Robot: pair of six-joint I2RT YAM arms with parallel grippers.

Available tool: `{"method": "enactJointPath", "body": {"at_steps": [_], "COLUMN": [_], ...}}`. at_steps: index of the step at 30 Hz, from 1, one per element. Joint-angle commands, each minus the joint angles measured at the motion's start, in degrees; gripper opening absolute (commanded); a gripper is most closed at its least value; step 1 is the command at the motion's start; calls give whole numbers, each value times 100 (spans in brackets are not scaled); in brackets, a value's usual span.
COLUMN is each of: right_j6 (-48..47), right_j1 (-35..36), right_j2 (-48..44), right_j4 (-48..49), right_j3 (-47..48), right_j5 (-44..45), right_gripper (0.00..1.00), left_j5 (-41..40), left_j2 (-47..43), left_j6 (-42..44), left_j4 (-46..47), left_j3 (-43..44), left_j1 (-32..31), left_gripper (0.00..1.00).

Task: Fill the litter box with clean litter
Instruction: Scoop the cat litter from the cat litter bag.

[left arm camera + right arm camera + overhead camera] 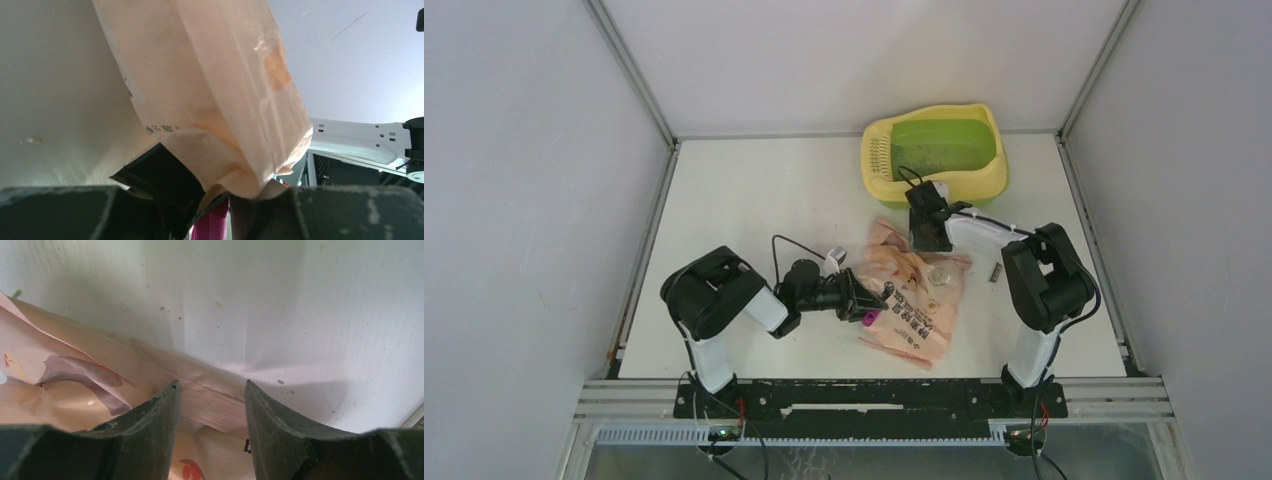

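Filling seemed unstarted: litter box (879, 150) basin looked near-bare, bag (914, 300) lay just nearside of it, R gripper (210, 390) jaws apart astride bag's edge, L gripper (861, 300) clamped on magenta scoop (868, 318).

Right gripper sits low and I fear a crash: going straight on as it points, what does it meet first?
Probably the peach bag's sealed edge, between the right gripper's open jaws; the table lies just beneath.
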Motion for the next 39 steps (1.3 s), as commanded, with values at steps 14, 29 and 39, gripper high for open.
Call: {"method": "enactJointPath", "body": {"at_steps": [14, 29, 39], "right_j6": [251, 1313, 1573], "right_j1": [236, 629, 716], "right_j2": [-1650, -3241, -3133], "right_j4": [-595, -324, -108], "right_j3": [-860, -2336, -2387], "right_j5": [-492, -1094, -1141], "right_gripper": [60, 60, 60], "left_j5": [-250, -123, -484], "left_j2": [341, -562, -1426], "left_j6": [761, 725, 685], "left_j4": [1604, 1688, 1754], "left_j3": [-406, -1538, -2661], "left_j1": [240, 206, -71], "left_gripper": [1, 2, 2]}}
